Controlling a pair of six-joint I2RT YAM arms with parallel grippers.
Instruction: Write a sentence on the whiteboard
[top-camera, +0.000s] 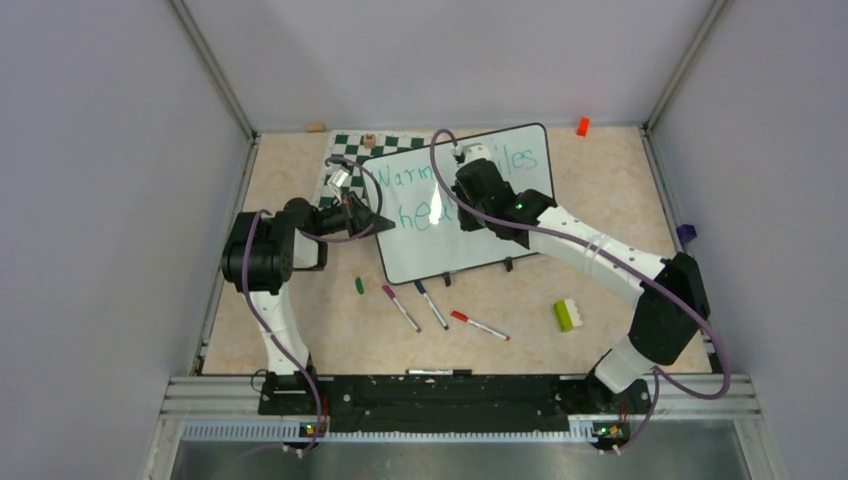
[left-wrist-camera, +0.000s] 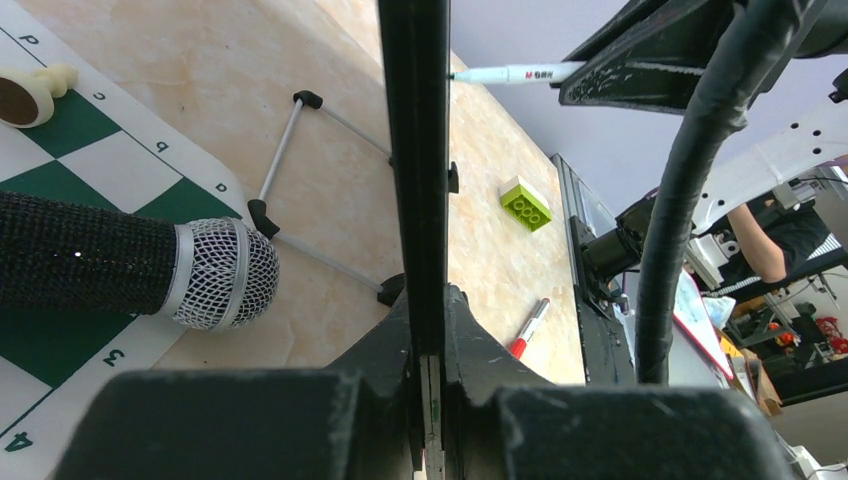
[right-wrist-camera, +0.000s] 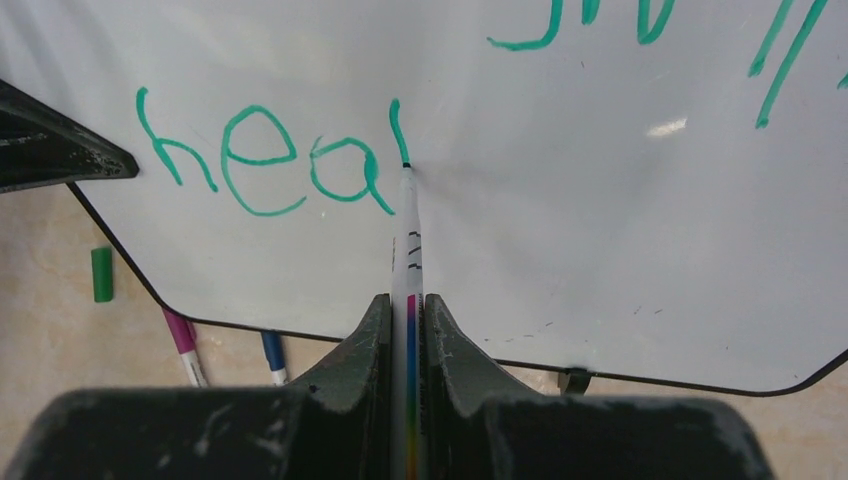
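Whiteboard (top-camera: 470, 255) at worktop's (top-camera: 600, 200) far edge is clamped by left fingers (left-wrist-camera: 475, 345); sentence's (right-wrist-camera: 270, 160) "heal" is being finished, marker (right-wrist-camera: 408, 230) gripped by right fingers (right-wrist-camera: 365, 350); rightward shift probably needed.

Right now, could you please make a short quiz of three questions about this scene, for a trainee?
1. True or false: the right gripper holds a marker whose tip touches the whiteboard.
2. The lower line of the sentence begins with: A) hea B) hop C) sun.
3. Fill in: the left gripper is shut on the whiteboard's ____.
Key: 1 true; 2 A; 3 edge.
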